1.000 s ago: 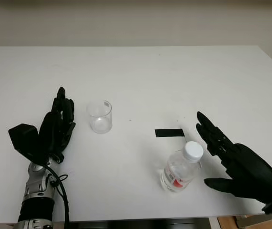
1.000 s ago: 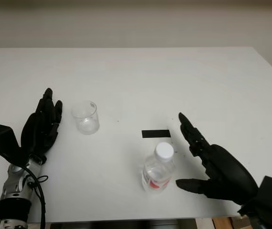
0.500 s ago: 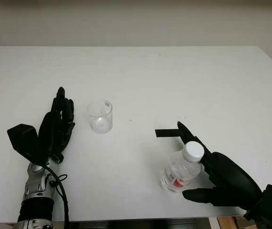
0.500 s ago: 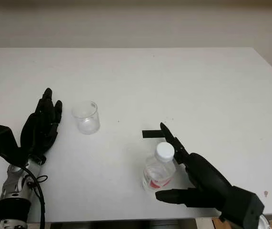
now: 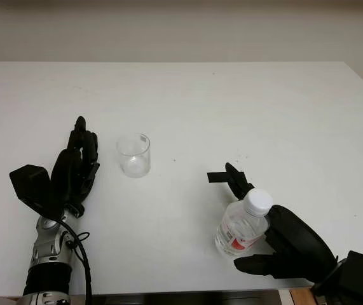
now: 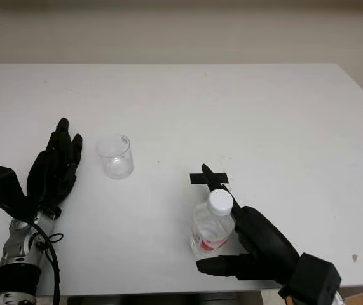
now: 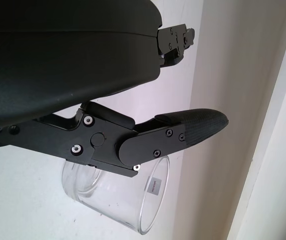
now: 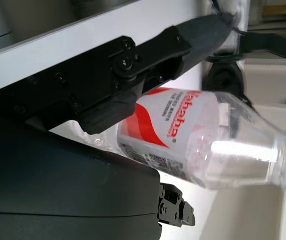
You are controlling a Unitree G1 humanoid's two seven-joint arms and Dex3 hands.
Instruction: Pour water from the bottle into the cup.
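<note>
The right hand (image 5: 283,238) is cupped against the water bottle (image 5: 239,225), with fingers (image 5: 235,181) behind it and the thumb low in front, but I cannot tell if the grasp is already firm. If the fingers close only on one side, the thin plastic bottle may tip or slide on the white table (image 5: 187,95). Its white cap (image 5: 257,201) is on, so pouring now would give nothing. The bottle looks partly filled with clear water. The clear cup (image 5: 133,154) stands upright and seems empty, well apart from the bottle. The left hand (image 5: 73,171) is open just beside the cup, holding nothing.
</note>
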